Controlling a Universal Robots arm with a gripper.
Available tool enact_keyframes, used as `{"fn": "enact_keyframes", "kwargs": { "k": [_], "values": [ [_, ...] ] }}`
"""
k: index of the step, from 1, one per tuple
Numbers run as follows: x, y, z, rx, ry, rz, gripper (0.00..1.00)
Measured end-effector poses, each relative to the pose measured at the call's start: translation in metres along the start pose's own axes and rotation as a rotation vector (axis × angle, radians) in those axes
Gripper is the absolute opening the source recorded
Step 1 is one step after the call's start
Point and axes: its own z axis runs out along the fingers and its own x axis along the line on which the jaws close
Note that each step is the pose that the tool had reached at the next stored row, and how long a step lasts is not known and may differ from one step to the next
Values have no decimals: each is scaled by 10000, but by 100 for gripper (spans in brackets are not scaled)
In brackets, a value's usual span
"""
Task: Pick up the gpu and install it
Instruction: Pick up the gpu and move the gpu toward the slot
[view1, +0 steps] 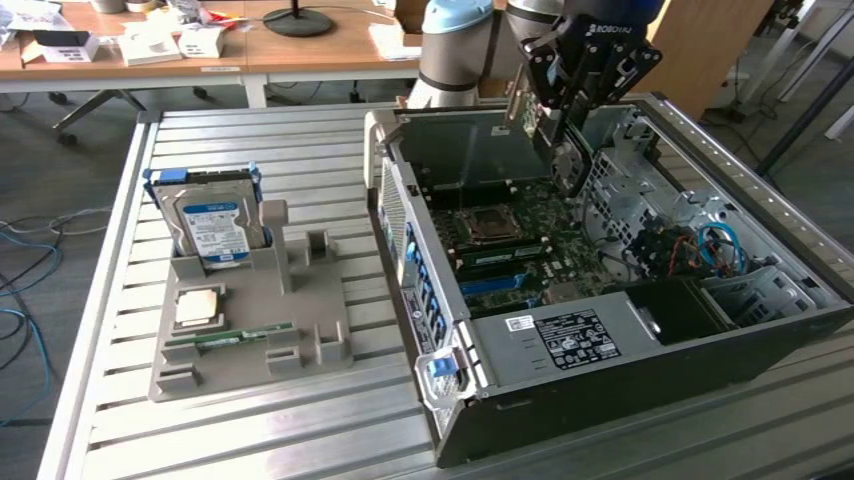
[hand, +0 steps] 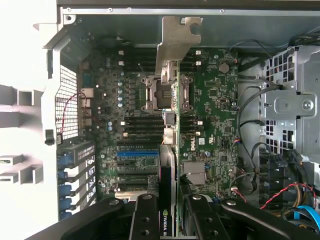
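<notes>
The gpu hangs edge-down over the open computer case, above its back half, with my gripper shut on it. In the wrist view the gpu shows edge-on: its silver end bracket points away, and its black fan block sits close to my black fingers, which clamp it from both sides. My gripper holds the card over the green motherboard, in line with the CPU socket and beside the blue expansion slot. The card is clear of the board.
On the slatted metal table, a grey holder at the exterior view's left carries a hard drive, a CPU and a memory stick. Drive cages and cables fill the case's right side. A cluttered desk stands behind.
</notes>
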Motion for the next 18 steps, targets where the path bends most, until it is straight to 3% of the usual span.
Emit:
{"fn": "enact_keyframes", "kwargs": {
  "k": [12,18],
  "values": [
    [-7,0,0,-1,0,0,27],
    [-112,4,3,0,0,-1,27]
  ]
}}
